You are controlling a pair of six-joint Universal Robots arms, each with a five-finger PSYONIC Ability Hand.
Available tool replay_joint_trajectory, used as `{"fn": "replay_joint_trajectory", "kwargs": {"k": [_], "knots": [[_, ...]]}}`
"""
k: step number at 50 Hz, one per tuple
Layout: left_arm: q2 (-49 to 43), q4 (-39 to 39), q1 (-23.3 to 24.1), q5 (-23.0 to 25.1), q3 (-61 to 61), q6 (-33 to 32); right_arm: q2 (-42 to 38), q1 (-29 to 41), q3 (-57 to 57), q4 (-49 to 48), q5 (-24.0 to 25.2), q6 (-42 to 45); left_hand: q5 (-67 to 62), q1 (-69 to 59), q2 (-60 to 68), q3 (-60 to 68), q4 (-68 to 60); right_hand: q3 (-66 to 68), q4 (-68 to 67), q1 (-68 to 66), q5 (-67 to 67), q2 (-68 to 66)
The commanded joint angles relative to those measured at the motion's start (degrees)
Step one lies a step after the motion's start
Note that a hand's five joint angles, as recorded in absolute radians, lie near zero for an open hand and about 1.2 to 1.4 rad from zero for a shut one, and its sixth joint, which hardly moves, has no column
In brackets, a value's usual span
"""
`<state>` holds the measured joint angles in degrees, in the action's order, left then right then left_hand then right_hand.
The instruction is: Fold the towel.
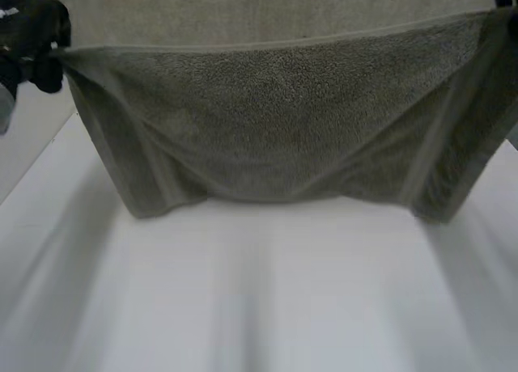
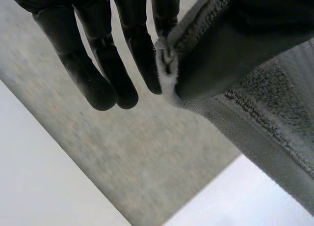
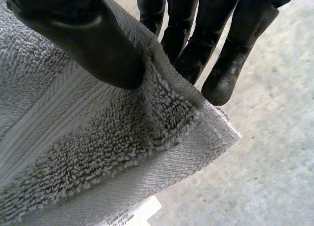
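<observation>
Over the white table (image 1: 259,307), my left hand (image 1: 31,34) and right hand (image 3: 86,42) each pinch a raised corner of the towel (image 1: 283,129).

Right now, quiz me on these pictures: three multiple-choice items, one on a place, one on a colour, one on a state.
1. Where does the left hand hold the grey terry towel? A. a corner B. the middle C. nowhere
2. What colour is the smooth table under it? A. white B. black C. red
3. How is the right hand? A. open B. shut on a towel corner C. shut, empty
Answers: 1 A, thumb and finger pinch the corner; 2 A, bare white surface below the towel; 3 B, thumb presses the corner against the fingers.
</observation>
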<state>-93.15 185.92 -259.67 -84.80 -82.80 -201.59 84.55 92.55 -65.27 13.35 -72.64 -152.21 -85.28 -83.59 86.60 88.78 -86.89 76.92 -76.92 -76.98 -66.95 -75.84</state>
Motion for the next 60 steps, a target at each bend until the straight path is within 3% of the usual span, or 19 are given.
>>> {"fn": "replay_joint_trajectory", "kwargs": {"k": [1, 8, 13, 17, 19, 20, 22, 24, 28, 34, 36, 40, 49, 60], "knots": [[-11.35, 0.14, 0.04, 0.17, 3.25, -2.49, -9.75, 3.42, 1.46, -0.16, -1.71, 4.11, 15.28, 3.59, -6.6, -8.78, 6.89, 3.08, -3.08, -3.02, -3.05, -4.16], [-25.22, 0.23, 1.01, -0.36, 12.02, -7.41, -22.56, 7.99, 8.3, -1.04, -7.33, 9.37, 15.28, 3.59, -6.6, -8.78, 6.89, 3.08, -3.08, -3.02, -3.05, -4.16], [-29.37, 0.76, 1.18, -0.54, 19.84, -7.33, -28.63, 9.92, 16.38, -4.98, -9.79, 12.1, 15.28, 3.59, -6.6, -8.78, 6.89, 3.08, -3.08, -3.02, -3.05, -4.16], [-29.28, 1.11, 1.27, -1.24, 25.67, -5.92, -28.91, 10.81, 19.57, -13.26, -11.73, 12.11, 15.28, 3.59, -6.6, -8.78, 6.89, 3.08, -3.08, -3.02, -3.05, -4.16], [-27.71, 2.86, 1.27, -3.16, 30.91, -2.07, -27.08, 11.24, 19.57, -24.89, -13.48, 11.84, 15.28, 3.59, -6.6, -8.78, 6.89, 3.08, -3.08, -3.02, -3.05, -4.16], [-27.7, 2.87, 1.27, -3.17, 30.94, -2.05, -27.07, 11.25, 19.57, -24.95, -13.49, 11.84, 15.28, 3.59, -6.6, -8.78, 6.89, 3.08, -3.08, -3.02, -3.05, -4.16], [-24.12, 4.53, 0.49, -4.75, 34.53, 2.32, -22.52, 11.16, 17.73, -34.4, -14.72, 11.84, 15.28, 3.59, -6.6, -8.78, 6.89, 3.08, -3.08, -3.02, -3.05, -4.16], [-22.88, 4.62, 0.22, -5.1, 36.02, 3.74, -19.8, 11.33, 16.68, -36.18, -14.63, 11.84, 15.28, 3.59, -6.6, -8.78, 6.89, 3.08, -3.08, -3.02, -3.05, -4.16], [-21.46, 4.27, 0.31, -5.02, 36.39, 4.63, -17.4, 11.86, 15.96, -35.41, -14.63, 11.4, 15.28, 3.59, -6.6, -8.78, 6.89, 3.08, -3.08, -3.02, -3.05, -4.16], [-21.02, 1.64, 0.31, -4.58, 32.26, 5.07, -17.4, 11.86, 14.29, -24.69, -14.1, 10.79, 15.28, 3.59, -6.6, -8.78, 6.89, 3.08, -3.08, -3.02, -3.05, -4.16], [-20.94, 1.11, 0.22, -4.14, 26.84, 5.07, -17.75, 11.43, 11.24, -18.12, -13.67, 10.96, 15.28, 3.59, -6.6, -8.78, 6.89, 3.08, -3.08, -3.02, -3.05, -4.16], [-20.85, 1.28, 0.13, -3.09, 19.03, 4.89, -17.93, 11.16, 5.97, -14.07, -12.44, 10.79, 15.28, 3.59, -6.6, -8.78, 6.89, 3.08, -3.08, -3.02, -3.05, -4.16], [-20.32, 1.55, -1.63, 2.79, -1.03, 4.19, -17.84, 11.16, -10.65, -12.73, -9.71, 11.32, 15.28, 3.59, -6.6, -8.78, 6.89, 3.08, -3.08, -3.02, -3.05, -4.16], [-11.2, 2.25, -5.84, 3.94, -9.66, 1.99, -12.32, 10.81, -17.43, -10.63, -9.45, 13.95, 15.28, 3.59, -6.6, -8.78, 6.89, 3.08, -3.08, -3.02, -3.05, -4.16]]}}
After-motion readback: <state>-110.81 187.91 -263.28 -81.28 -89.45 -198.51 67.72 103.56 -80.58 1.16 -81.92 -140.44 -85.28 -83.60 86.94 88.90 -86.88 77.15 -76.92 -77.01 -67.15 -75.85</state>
